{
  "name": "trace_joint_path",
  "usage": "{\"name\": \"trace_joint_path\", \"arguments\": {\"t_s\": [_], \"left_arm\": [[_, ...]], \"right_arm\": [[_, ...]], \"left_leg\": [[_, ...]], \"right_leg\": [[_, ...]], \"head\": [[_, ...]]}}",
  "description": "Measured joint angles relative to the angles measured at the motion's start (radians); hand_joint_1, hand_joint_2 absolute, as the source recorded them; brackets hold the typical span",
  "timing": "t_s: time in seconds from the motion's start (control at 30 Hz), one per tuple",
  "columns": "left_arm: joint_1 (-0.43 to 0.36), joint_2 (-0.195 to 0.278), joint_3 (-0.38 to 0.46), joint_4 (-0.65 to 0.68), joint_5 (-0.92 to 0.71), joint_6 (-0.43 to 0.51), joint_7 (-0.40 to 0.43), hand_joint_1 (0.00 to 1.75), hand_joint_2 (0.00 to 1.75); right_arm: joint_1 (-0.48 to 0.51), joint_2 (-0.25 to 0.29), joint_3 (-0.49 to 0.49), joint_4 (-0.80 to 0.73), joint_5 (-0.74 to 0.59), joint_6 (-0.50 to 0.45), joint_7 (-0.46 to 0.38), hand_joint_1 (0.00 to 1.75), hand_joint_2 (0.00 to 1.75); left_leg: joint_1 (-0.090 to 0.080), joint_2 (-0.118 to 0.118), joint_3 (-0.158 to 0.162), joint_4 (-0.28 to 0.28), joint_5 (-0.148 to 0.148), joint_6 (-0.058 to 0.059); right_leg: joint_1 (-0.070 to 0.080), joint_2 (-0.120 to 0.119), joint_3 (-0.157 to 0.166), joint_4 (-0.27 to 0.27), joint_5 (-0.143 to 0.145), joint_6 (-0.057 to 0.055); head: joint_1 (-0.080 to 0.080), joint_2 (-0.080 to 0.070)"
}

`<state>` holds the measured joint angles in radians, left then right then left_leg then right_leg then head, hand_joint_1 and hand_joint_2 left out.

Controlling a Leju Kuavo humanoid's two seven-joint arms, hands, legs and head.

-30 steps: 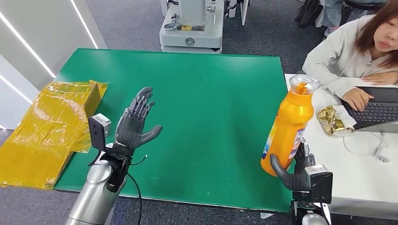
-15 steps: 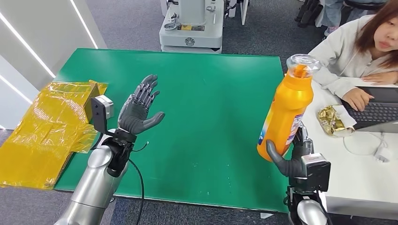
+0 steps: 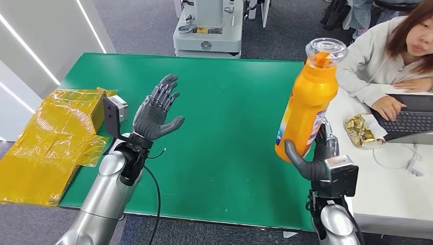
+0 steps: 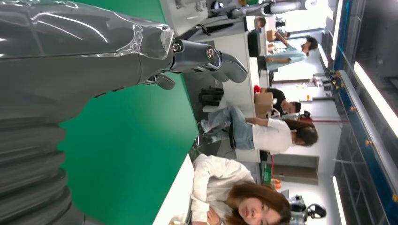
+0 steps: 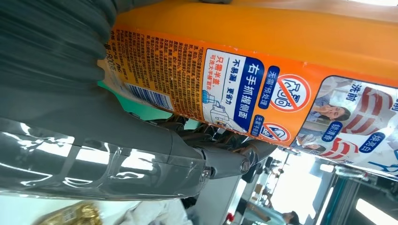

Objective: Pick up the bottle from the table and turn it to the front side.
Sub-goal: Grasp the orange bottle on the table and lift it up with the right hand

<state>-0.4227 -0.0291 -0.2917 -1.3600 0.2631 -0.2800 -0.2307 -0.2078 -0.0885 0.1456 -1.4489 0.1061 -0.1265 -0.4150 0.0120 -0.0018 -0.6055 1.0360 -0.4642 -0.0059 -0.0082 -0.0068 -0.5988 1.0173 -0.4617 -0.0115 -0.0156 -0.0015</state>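
Observation:
My right hand [image 3: 315, 158] grips the lower part of a tall orange bottle [image 3: 306, 102] with a clear cap, holding it upright in the air above the right edge of the green table [image 3: 230, 117]. Close up in the right wrist view, the bottle's label [image 5: 263, 89] with blue panels and small print faces the camera, and my right hand [image 5: 70, 98] wraps under the bottle. My left hand [image 3: 155, 115] is raised over the left part of the table, fingers spread, palm toward the bottle, holding nothing. The left wrist view shows my left hand [image 4: 84, 61] over the green surface.
Crumpled yellow plastic wrap [image 3: 51, 138] lies at the table's left edge. A person [image 3: 388, 56] sits at a white desk [image 3: 393, 184] on the right with a laptop [image 3: 413, 120] and a gold snack packet [image 3: 362, 130]. A grey machine [image 3: 209, 25] stands behind the table.
My right hand has lifted the bottle higher and a little leftward. My left hand has risen and moved slightly forward over the table, still spread.

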Motion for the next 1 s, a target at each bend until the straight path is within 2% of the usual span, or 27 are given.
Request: {"name": "trace_joint_path", "arguments": {"t_s": [0.4, 0.7, 1.0], "left_arm": [[-0.047, 0.002, -0.016, 0.0, 0.018, -0.016, 0.013, 0.0, 1.75], [-0.052, 0.009, -0.027, 0.0, 0.032, -0.024, 0.015, 0.0, 1.75], [-0.104, 0.014, -0.065, 0.007, 0.101, -0.072, 0.049, 0.0, 1.75]], "right_arm": [[-0.166, 0.002, 0.126, 0.172, -0.002, 0.035, 0.013, 1.75, 1.75], [-0.226, 0.008, 0.176, 0.272, -0.002, 0.048, 0.013, 1.75, 1.75], [-0.371, 0.045, 0.271, 0.487, -0.001, 0.073, 0.009, 1.75, 1.75]], "left_leg": [[0.0, 0.0, 0.0, 0.0, 0.0, 0.0], [0.0, 0.0, 0.0, 0.0, 0.0, 0.0], [0.0, 0.0, 0.0, 0.0, 0.001, -0.001]], "right_leg": [[0.0, 0.0, 0.0, 0.001, 0.0, 0.0], [0.0, 0.0, 0.0, 0.0, 0.0, 0.0], [0.0, 0.0, 0.0, 0.001, 0.0, 0.0]], "head": [[0.0, 0.0], [0.0, 0.0], [0.0, 0.0]]}}
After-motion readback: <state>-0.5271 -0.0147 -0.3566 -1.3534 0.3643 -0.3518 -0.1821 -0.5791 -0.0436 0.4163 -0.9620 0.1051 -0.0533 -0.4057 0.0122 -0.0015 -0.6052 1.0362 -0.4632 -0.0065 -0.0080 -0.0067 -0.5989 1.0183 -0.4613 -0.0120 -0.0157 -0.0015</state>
